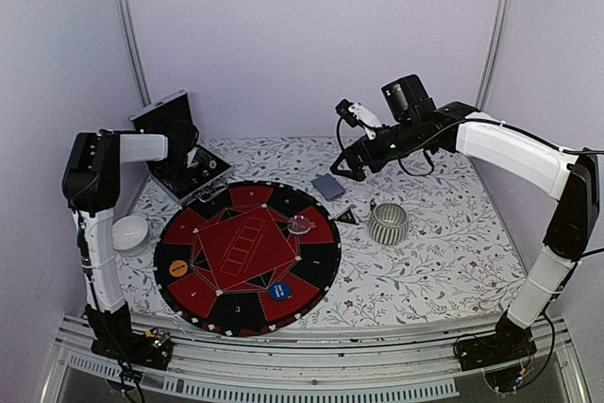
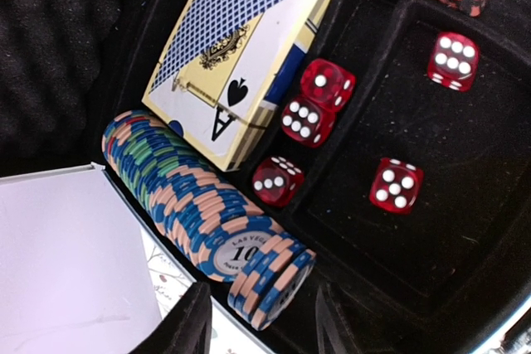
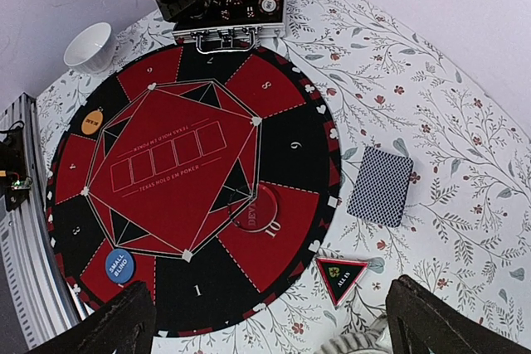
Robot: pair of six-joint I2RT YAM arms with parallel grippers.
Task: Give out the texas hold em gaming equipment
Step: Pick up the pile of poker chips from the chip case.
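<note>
Left gripper (image 2: 264, 292) is inside the case (image 2: 465, 230), fingers part open astride the end of the chips (image 2: 199, 196) row. There is a gap at one finger and no clear grip. Dice (image 2: 396, 185) lie loose in the next compartment. Right gripper (image 3: 267, 288) hangs over the mat (image 3: 282, 143) edge, spread wide, holding nothing. Deck (image 3: 380, 186) sits face down on the table (image 3: 465, 122), just off the mat. Blue disc (image 3: 119, 264), orange disc (image 3: 91, 121) and clear disc (image 3: 255, 207) are on the mat. Cup (image 1: 388, 223) is right of the mat, bowl (image 1: 129, 231) left of it.
</note>
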